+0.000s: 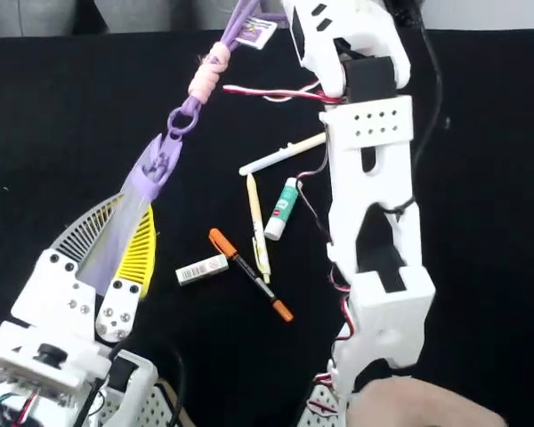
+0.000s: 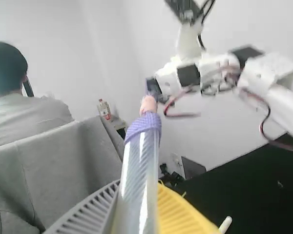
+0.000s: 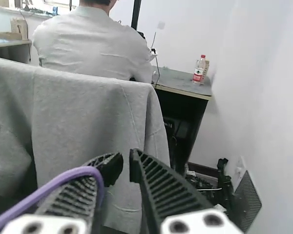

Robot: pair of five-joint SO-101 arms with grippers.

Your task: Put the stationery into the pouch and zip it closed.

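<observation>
Nearest the lens, at the front-left corner of the black tabletop (image 1: 489,205), the left gripper (image 1: 132,209) is clamped on the lower end of the lavender pouch (image 1: 149,171); the fabric sits pinched between its grey ribbed finger (image 1: 84,227) and its yellow one (image 1: 141,253). From there the pouch runs up and away, drawn out in a straight line above the tabletop toward the far edge. It passes through a purple ring (image 1: 182,120) and a pink knot (image 1: 206,80), and ends in a purple strap (image 1: 233,34).

That strap reaches the right gripper (image 3: 126,161), held out over the far edge. In the right wrist view the strap arcs over one black finger and drops into the gap. The jaws stand close together with only a slit at the tips, so they appear clenched on it.

All the stationery lies on the middle of the tabletop, outside the pouch and between the two arms:
- a white pen (image 1: 282,155)
- a yellow pen (image 1: 256,222)
- a glue stick (image 1: 283,209) just beside the yellow pen
- an orange marker (image 1: 247,273)
- an eraser (image 1: 202,269) near the marker
</observation>
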